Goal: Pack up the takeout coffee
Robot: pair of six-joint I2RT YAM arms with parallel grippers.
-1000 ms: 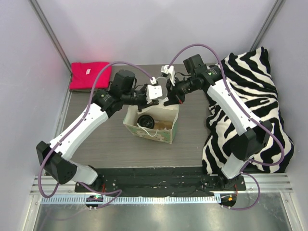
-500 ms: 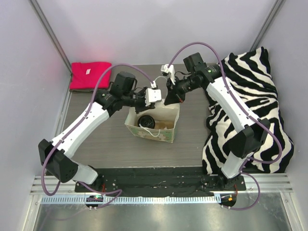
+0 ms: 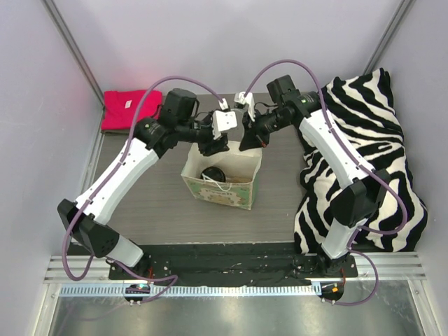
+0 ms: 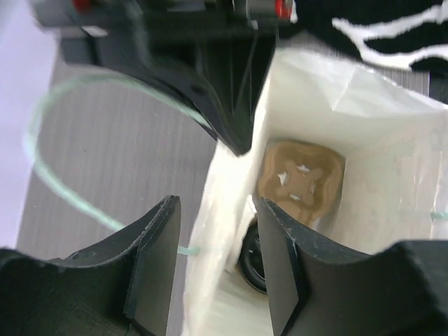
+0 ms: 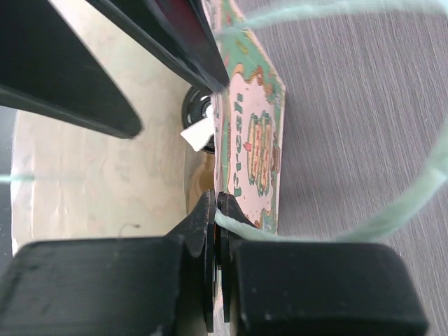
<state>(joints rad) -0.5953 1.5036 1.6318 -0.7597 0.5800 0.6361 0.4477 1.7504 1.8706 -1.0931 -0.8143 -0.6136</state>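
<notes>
White bag (image 3: 220,194), green-and-pink print outside; black lid (image 3: 211,175); tan tray (image 4: 301,180); red cloth (image 3: 129,110); black-and-white zebra-striped blanket (image 3: 364,133); grey grained table (image 3: 154,203).

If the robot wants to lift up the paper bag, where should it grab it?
Probably the thin top rim, coming from above. The paper bag stands upright and open, so its walls are thin sheets that two fingers can pinch, one inside and one outside. The right gripper pinches the far rim that way, right where a string handle is attached.
</notes>
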